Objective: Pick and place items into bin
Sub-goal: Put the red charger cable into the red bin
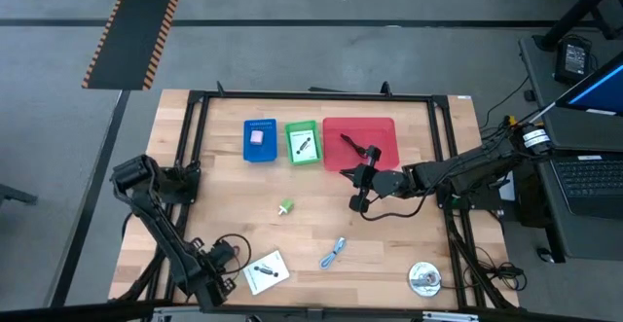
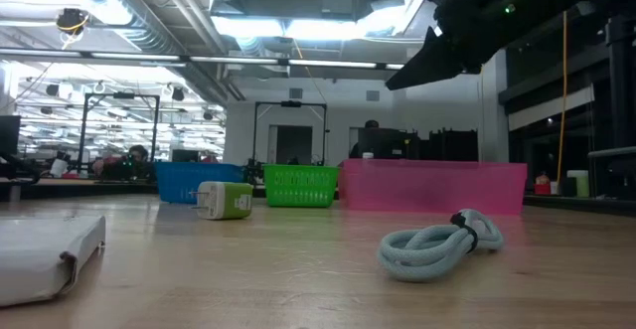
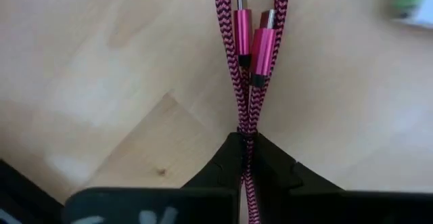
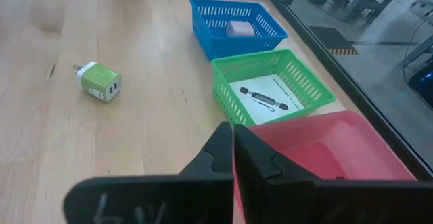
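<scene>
My left gripper (image 1: 220, 255) is at the table's near left, low over the wood, shut on a maroon braided cable (image 3: 247, 61) whose two metal plugs (image 3: 252, 38) lie just ahead of the fingers. My right gripper (image 4: 233, 139) is shut and empty, raised above the near edge of the red bin (image 1: 360, 144); it also shows in the low view (image 2: 427, 61). A green-white charger (image 1: 285, 207), a light-blue cable loop (image 1: 333, 254) and a white packet (image 1: 265, 271) lie flat on the table. My left gripper pinches two strands of the maroon cable (image 3: 246, 137) side by side between its two fingers, a short way behind the plugs. The fingers lie along the strands. The strands run straight ahead over the wood; whether they are lifted clear I cannot tell.
A blue bin (image 1: 260, 139) holding a small pale item, a green bin (image 1: 303, 142) holding a printed card, and the red bin with a black piece (image 1: 355, 147) stand in a row at the far side. A round item (image 1: 424, 278) lies near right.
</scene>
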